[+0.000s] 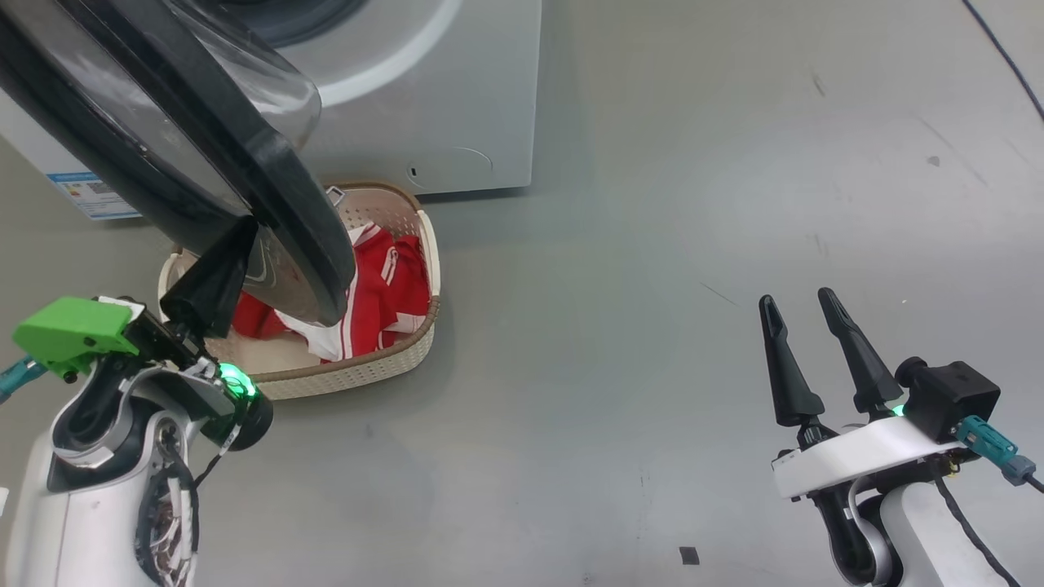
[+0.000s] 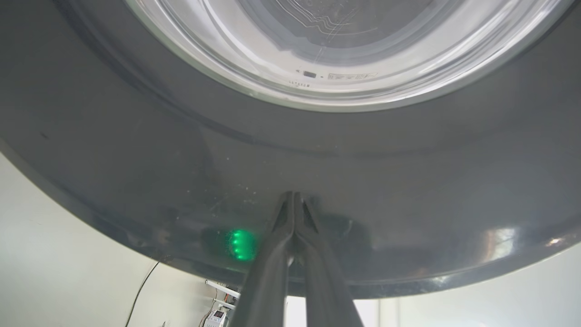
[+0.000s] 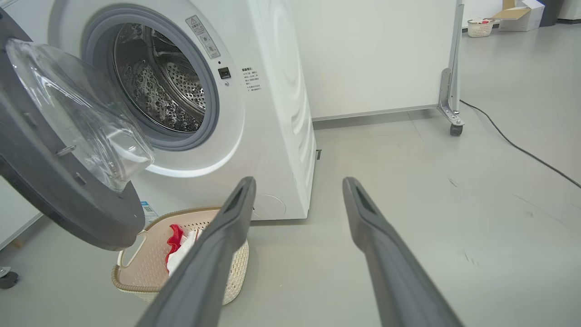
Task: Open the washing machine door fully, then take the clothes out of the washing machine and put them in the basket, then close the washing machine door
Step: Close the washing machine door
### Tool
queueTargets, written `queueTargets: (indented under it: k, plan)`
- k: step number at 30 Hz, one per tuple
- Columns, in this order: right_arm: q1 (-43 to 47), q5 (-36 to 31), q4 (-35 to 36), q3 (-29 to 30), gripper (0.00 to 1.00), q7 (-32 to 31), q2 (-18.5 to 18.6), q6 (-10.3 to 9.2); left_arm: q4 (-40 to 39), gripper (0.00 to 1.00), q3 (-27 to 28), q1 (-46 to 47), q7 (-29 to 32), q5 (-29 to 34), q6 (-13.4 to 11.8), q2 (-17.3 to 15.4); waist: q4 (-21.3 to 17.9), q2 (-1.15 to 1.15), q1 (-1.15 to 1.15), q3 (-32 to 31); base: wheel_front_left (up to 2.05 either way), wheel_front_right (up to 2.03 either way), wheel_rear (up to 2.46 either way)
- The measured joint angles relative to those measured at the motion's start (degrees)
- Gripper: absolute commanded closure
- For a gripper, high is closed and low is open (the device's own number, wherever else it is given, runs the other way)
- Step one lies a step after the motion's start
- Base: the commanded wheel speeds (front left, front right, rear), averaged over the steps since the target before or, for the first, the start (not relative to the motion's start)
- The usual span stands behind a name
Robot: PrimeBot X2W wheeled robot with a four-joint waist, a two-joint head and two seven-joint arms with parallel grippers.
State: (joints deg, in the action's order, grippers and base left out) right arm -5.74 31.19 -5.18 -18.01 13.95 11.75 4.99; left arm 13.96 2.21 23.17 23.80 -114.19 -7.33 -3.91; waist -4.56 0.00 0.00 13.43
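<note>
The white washing machine (image 3: 277,113) stands with its steel drum (image 3: 159,86) exposed. The washing machine door (image 1: 277,187), black-rimmed with a clear glass bowl (image 3: 77,113), is swung out and hangs over the basket (image 1: 408,359). The red and white clothes (image 1: 391,285) lie in that cream basket (image 3: 136,268) on the floor in front of the machine. My left gripper (image 1: 208,285) is shut, and its fingertips (image 2: 294,196) press against the door's glossy outer rim (image 2: 181,159). Off to the right over bare floor, my right gripper (image 1: 797,299) is open and holds nothing.
A black cable (image 3: 513,145) runs across the grey floor at the right. A white panel on a castor foot (image 3: 451,113) stands behind the machine. Far back sit a small basket (image 3: 480,27) and a cardboard box (image 3: 517,13).
</note>
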Motion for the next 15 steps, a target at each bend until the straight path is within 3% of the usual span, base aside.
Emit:
queueTargets:
  k: [15]
  plan:
    - [-0.9, 0.0, -0.3, -0.3, 0.00, 0.1, -1.0, 0.47, 2.3, 1.00, 3.9, 6.0, -9.5, -1.3, 0.0, 0.9, -7.1, 0.00, 0.00, 2.1, 0.00, 0.00, 0.00]
